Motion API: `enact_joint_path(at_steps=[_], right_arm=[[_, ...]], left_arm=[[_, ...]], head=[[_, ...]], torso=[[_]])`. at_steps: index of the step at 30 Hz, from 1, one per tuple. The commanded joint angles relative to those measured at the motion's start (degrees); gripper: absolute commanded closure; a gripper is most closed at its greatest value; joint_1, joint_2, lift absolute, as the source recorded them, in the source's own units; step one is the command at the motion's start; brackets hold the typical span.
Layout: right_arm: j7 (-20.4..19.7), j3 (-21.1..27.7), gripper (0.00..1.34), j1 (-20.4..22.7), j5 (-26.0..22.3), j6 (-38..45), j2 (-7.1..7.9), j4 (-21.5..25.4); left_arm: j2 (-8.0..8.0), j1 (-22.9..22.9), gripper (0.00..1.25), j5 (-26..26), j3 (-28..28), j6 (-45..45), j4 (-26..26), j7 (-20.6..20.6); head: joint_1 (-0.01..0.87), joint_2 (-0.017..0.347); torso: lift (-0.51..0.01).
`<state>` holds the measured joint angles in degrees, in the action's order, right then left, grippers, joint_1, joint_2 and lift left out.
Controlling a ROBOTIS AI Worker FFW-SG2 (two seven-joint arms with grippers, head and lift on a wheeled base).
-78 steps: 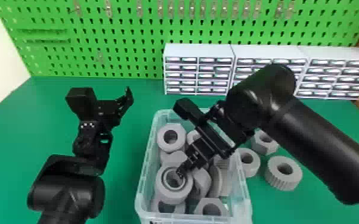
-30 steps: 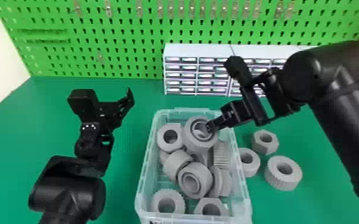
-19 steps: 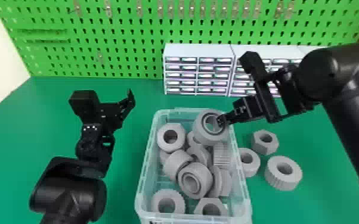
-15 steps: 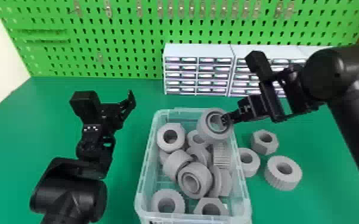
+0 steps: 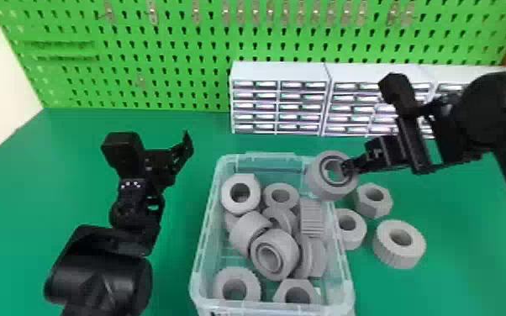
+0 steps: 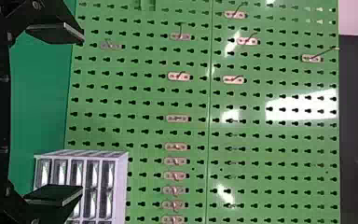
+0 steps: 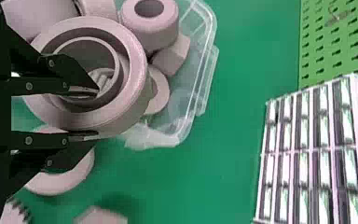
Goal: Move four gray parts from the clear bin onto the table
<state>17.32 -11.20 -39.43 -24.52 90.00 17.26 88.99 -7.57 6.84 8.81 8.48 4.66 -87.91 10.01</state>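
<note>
In the head view my right gripper [image 5: 351,166] is shut on a round gray part [image 5: 321,185], held over the right rim of the clear bin [image 5: 206,252]. The right wrist view shows my right gripper [image 7: 91,112] with one finger inside the hole of the gray ring [image 7: 135,88] and the other against its outside. Several gray parts [image 5: 279,252] lie in the bin. On the table right of it are a hex nut [image 5: 374,206], a ribbed ring [image 5: 399,252] and a round one [image 5: 355,235]. My left gripper [image 5: 168,155] is parked left of the bin; its fingers stand apart in the left wrist view [image 6: 81,116].
White drawer cabinets [image 5: 279,71] stand behind the bin, before the green pegboard [image 5: 180,59]. Green table surface [image 5: 96,122] stretches around the bin, and my right forearm crosses above its right side.
My right gripper was low in the bin; it has risen and moved right with the gray ring, from over the parts to the bin's right rim. The left arm has barely moved.
</note>
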Motion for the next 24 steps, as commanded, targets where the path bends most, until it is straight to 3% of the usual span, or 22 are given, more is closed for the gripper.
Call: enact_joint_path(at_steps=[1,19,24], right_arm=[[-0.01,1.53,0.97,0.93,0.08,0.08,0.94,0.39],[-0.01,5.13,0.97,5.85,-1.94,0.08,5.60,2.68],[-0.01,5.66,0.97,7.52,-2.03,0.08,6.04,3.47]], left_arm=[[0.01,-0.07,0.14,0.07,0.13,0.00,0.02,0.01],[0.10,-0.07,0.14,0.16,0.84,0.00,0.46,0.62],[0.10,-0.07,0.14,0.24,0.75,0.00,0.46,0.80]], head=[[0.693,0.072],[0.693,0.072],[0.693,0.072]], torso=[[-0.052],[-0.052],[-0.052]])
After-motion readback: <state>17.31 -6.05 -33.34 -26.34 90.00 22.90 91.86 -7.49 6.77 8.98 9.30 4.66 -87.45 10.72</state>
